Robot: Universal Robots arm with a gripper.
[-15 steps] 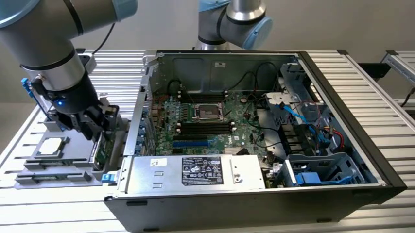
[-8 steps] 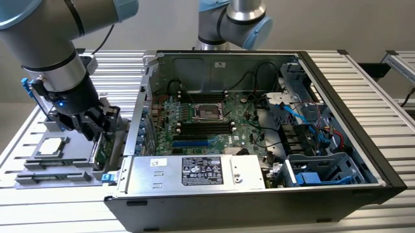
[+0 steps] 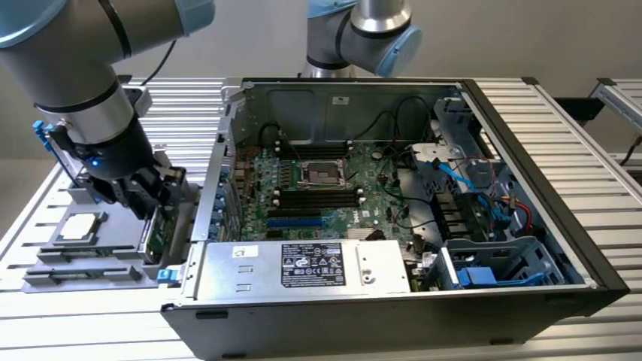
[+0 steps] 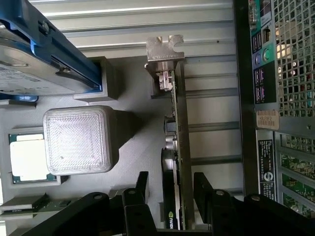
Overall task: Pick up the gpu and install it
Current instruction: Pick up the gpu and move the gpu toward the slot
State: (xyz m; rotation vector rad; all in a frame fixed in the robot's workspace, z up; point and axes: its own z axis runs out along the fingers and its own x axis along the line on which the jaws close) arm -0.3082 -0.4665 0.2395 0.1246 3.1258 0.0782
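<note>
Wrist view: the gpu (image 4: 177, 123) stands on its thin edge in a grey holder (image 4: 133, 98). Its silver end bracket (image 4: 164, 49) is at the far end, away from the gripper (image 4: 172, 176). The gripper has one black finger (image 4: 143, 184) on each side of the card. The jaws are mostly open. A bit of grey holder shows between one finger and the card's black side. The other finger is very close to the green side. The gripper is around the card and has not squeezed it.

A small square processor chip (image 4: 27, 157) lies flat in the same holder. A bumpy grey block (image 4: 78, 140) sits between the chip and the card. A hard drive in a blue frame (image 4: 34, 54) leans nearby. The back of the computer case (image 4: 285, 73) is just beside the card, on its other side.

From the exterior view, the arm reaches down on the exterior view's left. The gripper (image 3: 152, 207) is low over the holder (image 3: 60, 271), with the gpu (image 3: 152, 235) under it. The processor chip (image 3: 80, 226) is close by. The open computer case (image 3: 401, 316) lies on a metal table (image 3: 561, 135) just beside the holder. Its green motherboard (image 3: 321, 188) faces up, and a silver power supply (image 3: 301, 267) sits along the near side.
</note>
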